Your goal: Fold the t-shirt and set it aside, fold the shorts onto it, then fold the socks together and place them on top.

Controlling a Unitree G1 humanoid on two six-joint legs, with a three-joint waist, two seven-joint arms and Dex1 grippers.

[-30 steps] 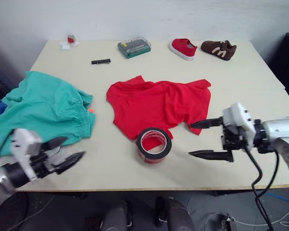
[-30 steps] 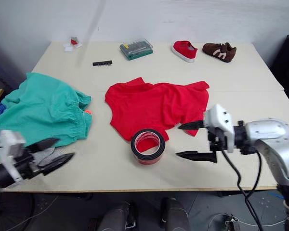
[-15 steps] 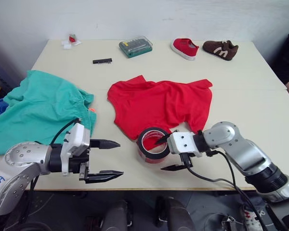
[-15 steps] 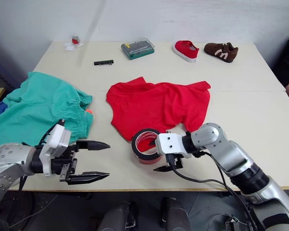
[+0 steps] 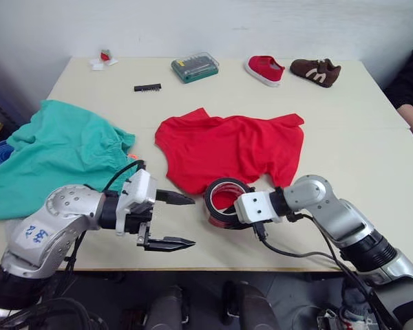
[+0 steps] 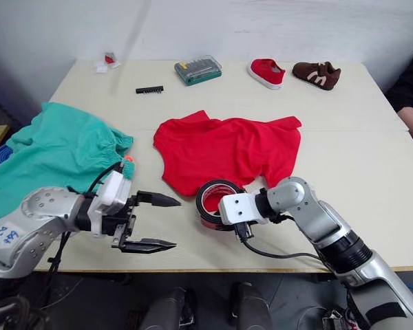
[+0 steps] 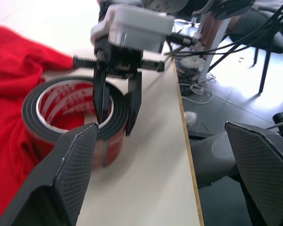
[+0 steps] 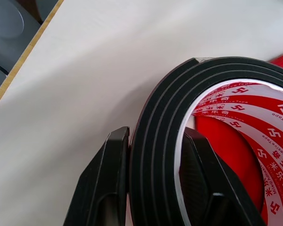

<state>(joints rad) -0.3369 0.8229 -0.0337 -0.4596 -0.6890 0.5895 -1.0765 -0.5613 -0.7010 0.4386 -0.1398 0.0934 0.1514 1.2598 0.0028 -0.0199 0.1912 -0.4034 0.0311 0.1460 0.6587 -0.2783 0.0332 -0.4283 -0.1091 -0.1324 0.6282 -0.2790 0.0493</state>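
- Where the table's [image 5: 372, 144] near edge runs, left gripper [image 5: 184, 221] hovering well above the bare cream top, black tapered fingers [image 7: 70, 174] spread wide apart with a carbon-weave texture, nothing between them; pointed toward the tape roll.
- Just beside it, right gripper [image 7: 117, 110] clamped on the wall of the tape roll [image 5: 226, 201], one finger inside the ring and one outside, pads touching the black rubbery outer layers.
- Printed around the roll's red-and-white inner liner, small repeated writing ending in "Tape" next to a pinwheel-like logo; remaining letters too small to read.
- Lying flat on the table, thick round roll overlapping the near hem of the t-shirt [image 5: 232, 149], red cloth showing through its hole.
- Spread at the table's middle, bright red soft cotton, unfolded and wrinkled, sleeves out to both sides; chest print not to be made out.
- Heaped at the left edge, teal-green shorts [image 5: 51, 155], crumpled, gathered waist toward the t-shirt with a spot of orange-red drawstring; outer part hanging past the table edge.
- Farther back, a small black comb-like strip [image 5: 146, 87], a clear-lidded green case of bits [image 5: 195, 67], a red shoe [image 5: 263, 69] and a brown shoe [image 5: 315, 70] with white stripes.
- At the far left corner, a small white and red item [image 5: 101, 58], too small to tell.
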